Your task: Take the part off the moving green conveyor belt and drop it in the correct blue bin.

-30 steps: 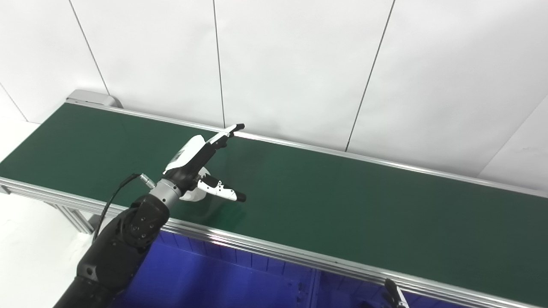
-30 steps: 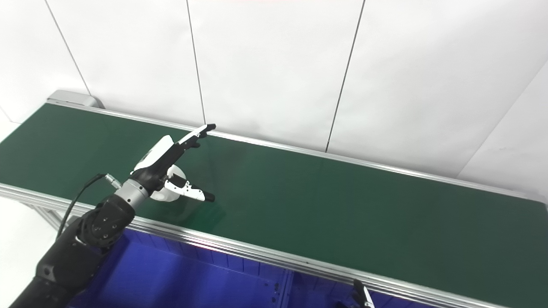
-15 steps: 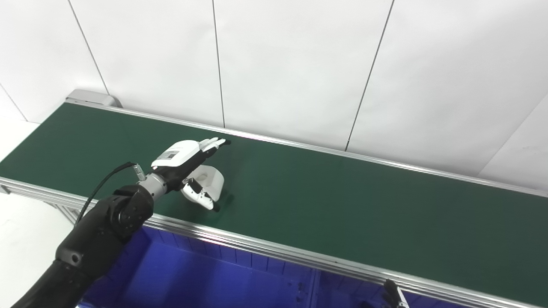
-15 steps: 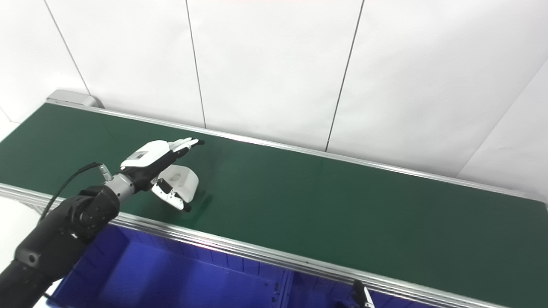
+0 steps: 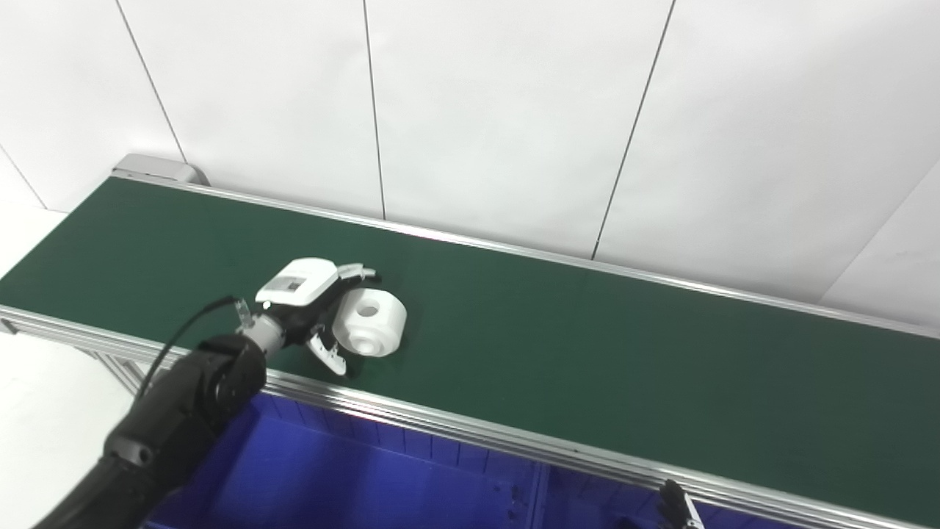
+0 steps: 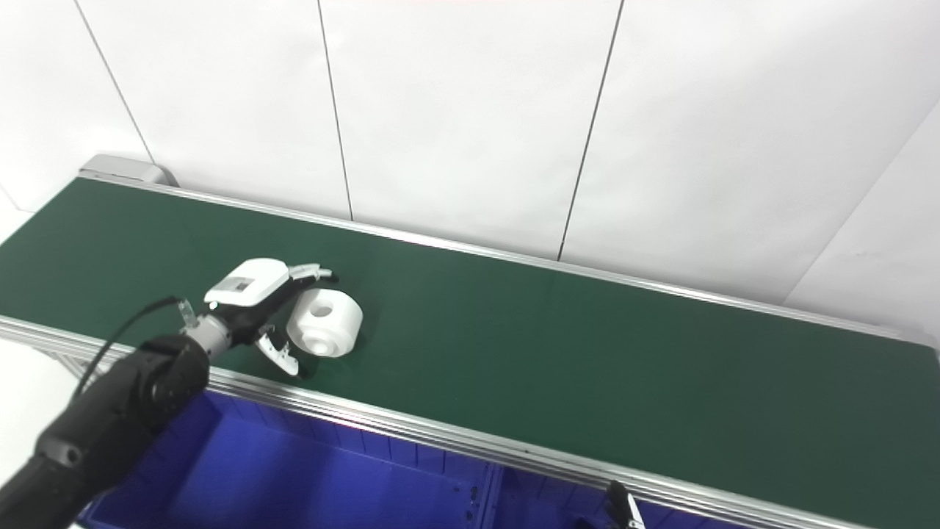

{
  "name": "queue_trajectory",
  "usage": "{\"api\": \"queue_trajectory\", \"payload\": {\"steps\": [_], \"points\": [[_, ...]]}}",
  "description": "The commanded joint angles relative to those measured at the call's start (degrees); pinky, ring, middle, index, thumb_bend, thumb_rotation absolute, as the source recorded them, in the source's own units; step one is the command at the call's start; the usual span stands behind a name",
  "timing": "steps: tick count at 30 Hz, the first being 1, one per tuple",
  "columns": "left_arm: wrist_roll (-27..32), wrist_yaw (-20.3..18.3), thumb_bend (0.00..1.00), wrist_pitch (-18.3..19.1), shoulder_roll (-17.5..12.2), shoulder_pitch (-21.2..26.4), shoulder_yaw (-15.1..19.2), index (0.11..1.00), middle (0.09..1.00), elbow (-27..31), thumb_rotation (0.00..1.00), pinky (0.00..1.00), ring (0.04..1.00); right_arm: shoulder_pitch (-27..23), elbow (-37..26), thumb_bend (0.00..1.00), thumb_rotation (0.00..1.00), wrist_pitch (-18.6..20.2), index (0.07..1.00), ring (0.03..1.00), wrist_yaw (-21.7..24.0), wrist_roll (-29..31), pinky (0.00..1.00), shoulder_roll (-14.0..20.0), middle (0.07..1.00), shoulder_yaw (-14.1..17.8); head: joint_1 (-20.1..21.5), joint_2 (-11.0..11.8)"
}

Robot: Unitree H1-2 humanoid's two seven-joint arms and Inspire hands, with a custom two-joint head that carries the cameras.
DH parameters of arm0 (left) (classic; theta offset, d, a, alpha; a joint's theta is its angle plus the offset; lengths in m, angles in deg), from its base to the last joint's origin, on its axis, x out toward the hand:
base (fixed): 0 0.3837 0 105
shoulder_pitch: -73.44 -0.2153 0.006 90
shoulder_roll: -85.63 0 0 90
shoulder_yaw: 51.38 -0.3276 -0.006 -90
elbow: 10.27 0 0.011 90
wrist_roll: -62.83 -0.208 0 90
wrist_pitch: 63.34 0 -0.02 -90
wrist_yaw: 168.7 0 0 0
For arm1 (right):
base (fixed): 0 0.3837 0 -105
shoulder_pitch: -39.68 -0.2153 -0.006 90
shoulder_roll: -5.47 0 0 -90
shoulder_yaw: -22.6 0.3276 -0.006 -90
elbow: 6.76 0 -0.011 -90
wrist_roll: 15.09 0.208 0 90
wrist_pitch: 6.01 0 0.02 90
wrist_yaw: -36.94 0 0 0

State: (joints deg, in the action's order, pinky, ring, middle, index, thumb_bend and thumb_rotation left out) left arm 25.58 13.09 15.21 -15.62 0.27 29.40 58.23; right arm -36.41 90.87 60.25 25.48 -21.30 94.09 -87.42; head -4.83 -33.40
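A white cylindrical part point(image 5: 371, 330) with a hole in its end lies on its side on the green conveyor belt point(image 5: 587, 345), near the belt's front edge. My left hand point(image 5: 316, 308) is just left of it, palm towards the part. The fingers point(image 5: 358, 272) curl over its far left side and the thumb point(image 5: 328, 360) reaches down on its near side. Most of the part sticks out to the right of the hand, and I cannot see a firm hold. It also shows in the right eye view point(image 6: 325, 330). Only a dark tip of my right hand point(image 5: 677, 508) shows at the bottom edge.
Blue bins point(image 5: 382, 477) stand below the belt's front aluminium rail point(image 5: 470, 433), with a divider wall point(image 5: 540, 492) between two of them. White wall panels rise behind the belt. The belt's end roller housing point(image 5: 158, 167) is at the far left.
My left hand has dropped from a raised, spread pose onto the belt and curled its fingers and thumb about the part. The part has shifted to the right and now shows its holed end.
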Motion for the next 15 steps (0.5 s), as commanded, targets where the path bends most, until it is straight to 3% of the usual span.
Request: {"api": "queue_trajectory", "payload": {"steps": [1, 4, 10, 15], "points": [[2.75, 5.8, 0.55, -5.92, 1.48, 1.21, 1.04, 0.557, 0.548, -1.06, 0.0, 0.5, 0.495, 0.12, -1.87, 0.83, 0.48, -3.18, 0.966, 0.928, -0.6, -0.02, 0.89, 0.17, 0.937, 0.1, -0.03, -0.01], [4.74, 8.82, 0.5, -8.72, 3.72, 1.29, 2.16, 0.518, 0.506, -2.94, 0.0, 0.47, 0.437, 0.23, -1.99, 0.82, 0.48, -3.18, 0.965, 0.929, -0.64, 0.01, 0.89, 0.15, 0.939, 0.09, -0.08, -0.27], [8.79, 11.94, 0.5, -13.82, 7.14, 1.76, 4.19, 0.507, 0.504, -4.63, 0.0, 0.47, 0.439, 0.41, -2.12, 0.82, 0.5, -3.19, 0.968, 0.926, -1.4, -0.77, 0.88, 0.02, 0.932, -0.06, -0.06, -0.46], [13.37, 9.81, 0.5, -11.61, 8.58, 0.74, 6.09, 0.523, 0.495, -1.73, 0.0, 0.45, 0.43, 0.47, -2.11, 0.82, 0.49, -3.19, 0.967, 0.926, -1.18, -0.1, 0.88, -0.35, 0.93, -0.06, 0.21, -0.7]]}}
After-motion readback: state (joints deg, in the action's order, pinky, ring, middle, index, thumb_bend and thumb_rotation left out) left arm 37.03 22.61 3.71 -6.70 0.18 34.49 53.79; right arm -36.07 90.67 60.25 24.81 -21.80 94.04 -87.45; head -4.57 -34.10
